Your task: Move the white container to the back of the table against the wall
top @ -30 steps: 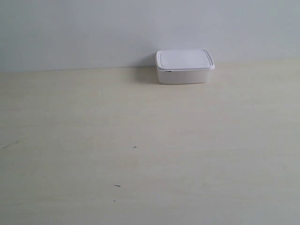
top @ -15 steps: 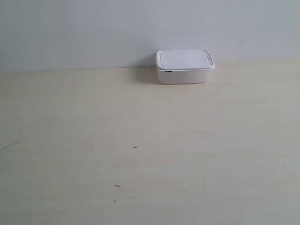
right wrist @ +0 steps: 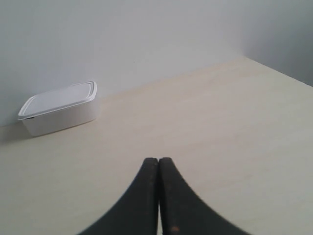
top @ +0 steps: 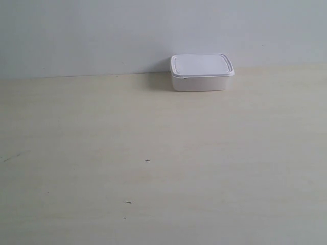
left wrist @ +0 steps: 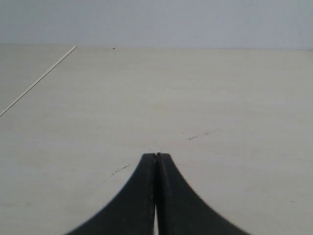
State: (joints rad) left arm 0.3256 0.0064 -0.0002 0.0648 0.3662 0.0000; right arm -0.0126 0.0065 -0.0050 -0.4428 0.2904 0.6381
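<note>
Exterior view: a shallow rectangular white plastic container (top: 202,72) with rounded corners and a flat, rimmed lid stands upright at the back edge of the broad pale cream wood-grain table (top: 163,153). It is directly in front of the plain grey-white wall (top: 102,30), right of centre in this view. Its rear side meets the line where table and wall join; whether it actually touches the wall cannot be told. The lid is seated and level. Two tiny dark specks (top: 147,160) mark the near tabletop, well apart from the container. Neither arm appears in this view.

Left wrist view: the left gripper (left wrist: 156,156) has its two black curved fingers (left wrist: 139,196) pressed together at the tips, with nothing between them. It hangs above bare tabletop crossed by a thin pale line (left wrist: 39,81).

Right wrist view: the right gripper (right wrist: 158,159) is likewise fully closed and empty, its fingertips meeting. The container (right wrist: 58,108) sits well apart from it, against the wall's base.
</note>
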